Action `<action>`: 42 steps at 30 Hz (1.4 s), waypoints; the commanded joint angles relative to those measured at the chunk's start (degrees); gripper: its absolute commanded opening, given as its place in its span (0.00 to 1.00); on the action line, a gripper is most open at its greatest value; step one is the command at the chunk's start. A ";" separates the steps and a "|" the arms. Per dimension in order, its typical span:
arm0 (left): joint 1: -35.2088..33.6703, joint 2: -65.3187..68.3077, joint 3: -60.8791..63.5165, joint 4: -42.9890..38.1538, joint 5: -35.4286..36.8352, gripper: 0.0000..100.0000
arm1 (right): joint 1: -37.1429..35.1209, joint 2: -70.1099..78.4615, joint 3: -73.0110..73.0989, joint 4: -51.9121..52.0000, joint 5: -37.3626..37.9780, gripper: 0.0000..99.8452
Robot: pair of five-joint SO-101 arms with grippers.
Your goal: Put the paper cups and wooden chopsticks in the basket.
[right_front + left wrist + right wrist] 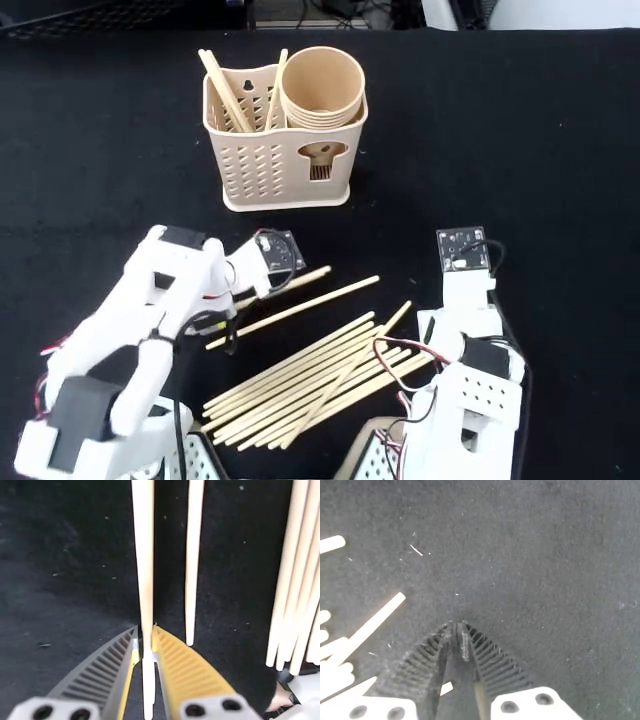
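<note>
The beige basket (262, 165) stands at the back of the table. Its one compartment holds a few wooden chopsticks (225, 90) and the other a stack of paper cups (322, 85). Several chopsticks (310, 385) lie in a loose pile on the black cloth between the arms. My left gripper (145, 632) is shut on two chopsticks (143, 555) near their ends; in the high view this gripper (236, 299) is left of the pile and the chopsticks point right. A single chopstick (193, 555) lies just beside them. My right gripper (458, 630) is shut and empty, low over bare cloth right of the pile (332, 665).
Black cloth (520, 150) covers the whole table. The left arm's white body (130, 340) sits at the front left, the right arm's body (470, 400) at the front right. Bare cloth lies between the pile and the basket.
</note>
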 commanded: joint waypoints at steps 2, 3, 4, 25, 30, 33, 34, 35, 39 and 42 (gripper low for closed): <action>0.40 -3.25 0.04 0.53 -0.35 0.03 | -0.79 -0.75 -0.13 -0.88 -0.18 0.01; 0.40 -3.08 0.04 0.53 -0.35 0.03 | -0.79 -0.75 -0.13 -0.88 -0.18 0.01; 0.40 -3.08 0.13 0.44 -0.35 0.03 | -0.79 -0.75 -0.13 -0.88 -0.18 0.01; 1.19 -34.37 4.97 10.37 4.22 0.03 | -0.79 -0.75 -0.13 -0.97 -0.26 0.01; 1.71 -51.08 7.69 10.46 9.05 0.03 | -0.79 -0.75 -0.13 -0.97 -0.26 0.01; 1.63 -59.08 7.60 8.18 13.89 0.03 | -0.79 -0.75 -0.13 -0.97 -0.26 0.01; 1.27 -61.19 7.69 5.71 16.35 0.03 | -0.79 -0.75 -0.13 -0.97 -0.26 0.01; 1.19 -63.21 7.78 2.90 19.25 0.03 | -0.79 -0.75 -0.13 -0.97 -0.26 0.01; 1.54 -68.13 7.69 -6.77 28.48 0.03 | -0.79 -0.75 -0.13 -0.97 -0.26 0.01; 1.19 -68.48 7.69 -15.12 34.37 0.03 | -0.79 -0.75 -0.13 -0.97 -0.26 0.01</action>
